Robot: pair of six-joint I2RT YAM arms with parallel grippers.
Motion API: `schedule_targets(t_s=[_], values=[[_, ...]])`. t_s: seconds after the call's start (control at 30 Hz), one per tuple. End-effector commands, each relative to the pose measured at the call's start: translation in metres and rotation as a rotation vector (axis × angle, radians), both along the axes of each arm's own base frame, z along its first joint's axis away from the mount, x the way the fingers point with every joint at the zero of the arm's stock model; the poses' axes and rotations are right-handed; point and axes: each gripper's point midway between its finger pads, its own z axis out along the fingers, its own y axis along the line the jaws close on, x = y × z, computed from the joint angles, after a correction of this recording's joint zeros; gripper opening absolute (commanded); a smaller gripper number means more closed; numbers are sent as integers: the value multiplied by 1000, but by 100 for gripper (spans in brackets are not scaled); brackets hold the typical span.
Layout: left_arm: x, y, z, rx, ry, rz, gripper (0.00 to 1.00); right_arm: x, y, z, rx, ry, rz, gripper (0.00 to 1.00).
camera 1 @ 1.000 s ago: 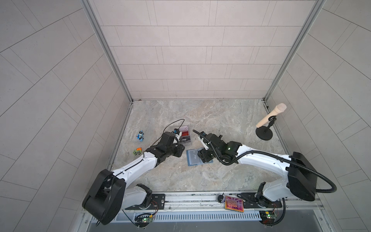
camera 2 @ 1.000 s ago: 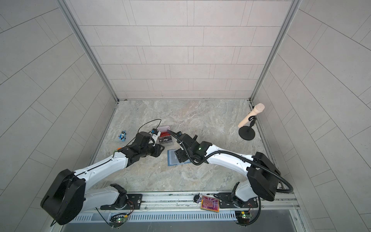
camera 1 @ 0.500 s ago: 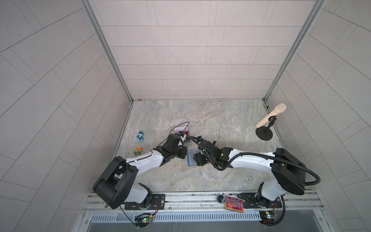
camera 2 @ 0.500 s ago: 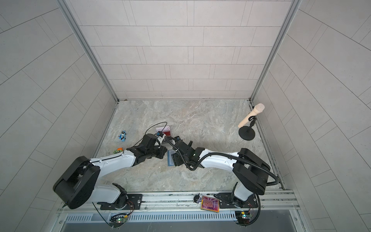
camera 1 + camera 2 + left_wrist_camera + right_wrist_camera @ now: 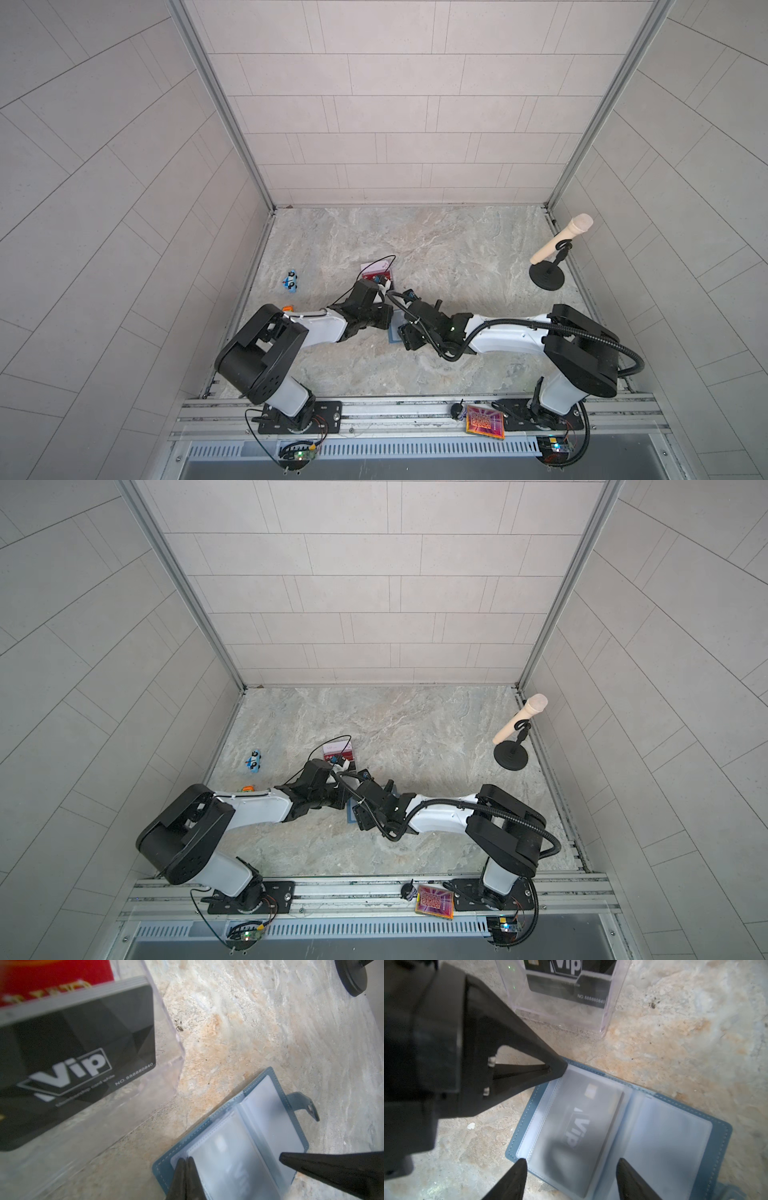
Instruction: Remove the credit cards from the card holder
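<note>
The slate-blue card holder lies open on the stone floor, largely hidden under both grippers in the top views. A dark "Vip" credit card sits inside its clear sleeve. My left gripper is shut, its tips pressed on the far corner of that sleeve page; whether it pinches the plastic I cannot tell. My right gripper stands open, its fingers straddling the page that holds the card. Another black Vip card and a red card stand in a clear acrylic stand just beyond the holder.
A microphone on a round black base stands at the right wall. A blue toy car and an orange toy lie at the left. An orange-pink tile rests on the front rail.
My left gripper's jaws have closed and its tips have come down onto the sleeve corner. Both arms have moved closer together. The right gripper stays open over the holder.
</note>
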Motion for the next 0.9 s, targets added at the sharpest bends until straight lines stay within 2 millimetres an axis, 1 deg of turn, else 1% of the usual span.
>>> schedule_targets(t_s=[0.0, 0.33, 0.6, 0.73, 0.87], values=[[-6, 2, -11, 2, 23, 8, 0, 9, 5, 5, -15, -53, -39, 71], [-18, 9, -22, 7, 46, 14, 0, 11, 5, -8, -75, -68, -56, 70], [-22, 9, -27, -8, 60, 12, 0, 12, 3, -20, -99, -57, -67, 69], [-22, 9, -28, -8, 61, 12, 0, 12, 1, -24, -114, -54, -73, 64], [-23, 9, -28, -7, 61, 10, 0, 14, -5, -24, -136, -66, -89, 59]])
